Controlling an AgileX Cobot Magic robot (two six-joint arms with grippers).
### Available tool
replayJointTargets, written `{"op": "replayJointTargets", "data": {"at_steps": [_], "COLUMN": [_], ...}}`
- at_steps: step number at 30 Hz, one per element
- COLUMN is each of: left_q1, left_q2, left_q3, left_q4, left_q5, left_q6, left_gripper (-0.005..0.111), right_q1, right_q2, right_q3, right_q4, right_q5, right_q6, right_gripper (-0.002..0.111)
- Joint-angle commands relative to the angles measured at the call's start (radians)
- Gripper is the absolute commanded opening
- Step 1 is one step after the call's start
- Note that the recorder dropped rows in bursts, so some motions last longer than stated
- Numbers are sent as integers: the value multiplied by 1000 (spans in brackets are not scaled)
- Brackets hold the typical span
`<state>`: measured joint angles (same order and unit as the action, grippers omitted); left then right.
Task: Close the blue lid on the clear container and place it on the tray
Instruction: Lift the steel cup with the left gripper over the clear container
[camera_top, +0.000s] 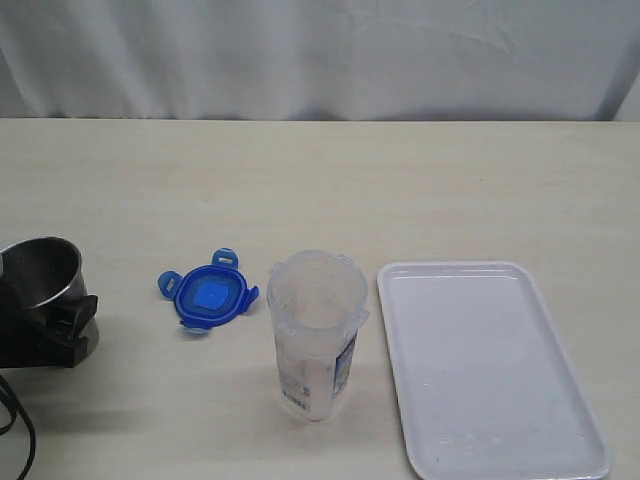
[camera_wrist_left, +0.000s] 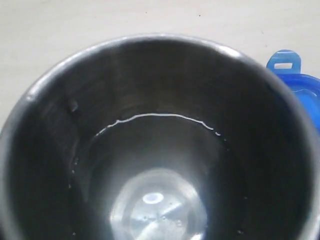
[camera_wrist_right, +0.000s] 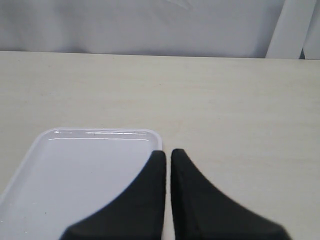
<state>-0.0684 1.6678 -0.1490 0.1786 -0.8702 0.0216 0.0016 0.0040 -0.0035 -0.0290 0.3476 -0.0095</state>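
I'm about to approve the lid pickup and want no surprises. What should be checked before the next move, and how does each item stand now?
1. Small blue plastic lid lies flat on the table, clear of other things: ok.
2. Tall clear plastic container stands upright, mouth open: ok.
3. Flat white plastic tray has nothing on it: ok.
4. Left gripper free of the round steel cup: not ok, it is holding the cup.
5. Right gripper ready to grasp: not ok, its jaws are shut.
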Motion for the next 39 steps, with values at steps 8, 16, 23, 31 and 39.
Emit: {"op": "replayJointTargets", "data": {"at_steps": [8, 16, 23, 31, 39], "left_q1": [3, 3, 3, 3, -37], "left_q2": [-1, -1, -1, -1, -1], "left_q3": [-5, -5, -156, -401, -639], "left_q4": [169, 236, 463, 830, 1276], "left_q5": [-116, -193, -18, 154, 47], "left_q6": [-183, -202, -378, -666, -919], "left_gripper": [0, 0, 0, 0, 0], "right_q1": [1, 1, 1, 1, 1], "right_q2": [-4, -4, -4, -4, -4], "right_q3": [3, 3, 3, 3, 3], "right_q4": [0, 0, 0, 0, 0], "right_q5": [-3, -3, -3, -3, -3], "right_q6": [-3, -3, -3, -3, -3], "right_gripper": [4, 4, 4, 4, 4]}}
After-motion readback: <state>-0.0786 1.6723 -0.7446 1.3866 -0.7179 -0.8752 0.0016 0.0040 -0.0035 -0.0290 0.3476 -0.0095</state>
